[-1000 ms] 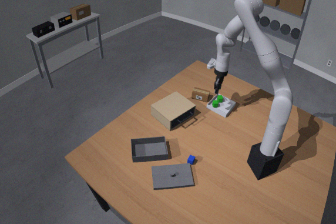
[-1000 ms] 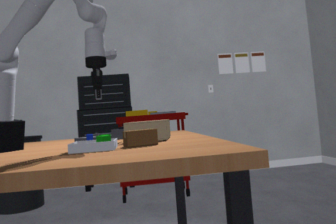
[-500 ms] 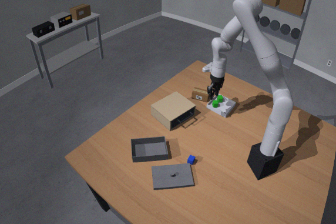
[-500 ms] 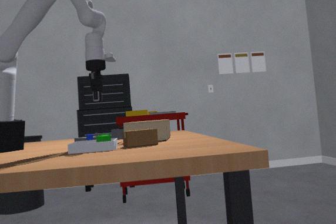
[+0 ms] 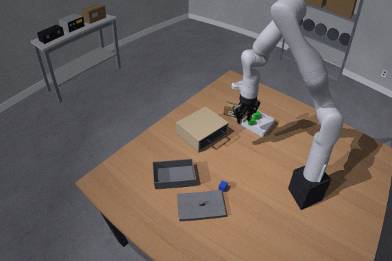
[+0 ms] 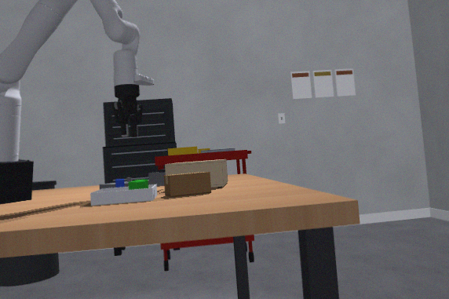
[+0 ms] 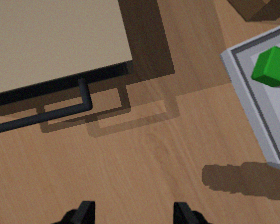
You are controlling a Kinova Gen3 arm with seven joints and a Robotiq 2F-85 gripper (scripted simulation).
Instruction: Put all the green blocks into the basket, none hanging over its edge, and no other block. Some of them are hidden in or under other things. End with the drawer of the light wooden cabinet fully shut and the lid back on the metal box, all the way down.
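Observation:
The white basket (image 5: 253, 131) (image 6: 122, 197) (image 7: 252, 111) holds two green blocks, one (image 5: 251, 122) nearer the cabinet and another (image 5: 257, 115) behind it; one green block (image 7: 273, 67) shows in the wrist view. My gripper (image 5: 244, 121) (image 6: 129, 134) (image 7: 134, 214) is half open and empty, high above the table between basket and cabinet. The light wooden cabinet (image 5: 202, 123) (image 7: 51, 40) has a dark front with a handle (image 7: 41, 119); how far its drawer is shut is unclear. The metal box (image 5: 175, 174) is open, with no block visible inside. Its lid (image 5: 190, 210) lies flat beside it.
A blue block (image 5: 223, 185) lies on the table (image 5: 274, 220) near the lid's corner. A brown cardboard box (image 5: 229, 109) (image 6: 187, 184) (image 7: 261, 7) stands behind the basket and cabinet. The arm's black base (image 5: 308, 189) stands at the right.

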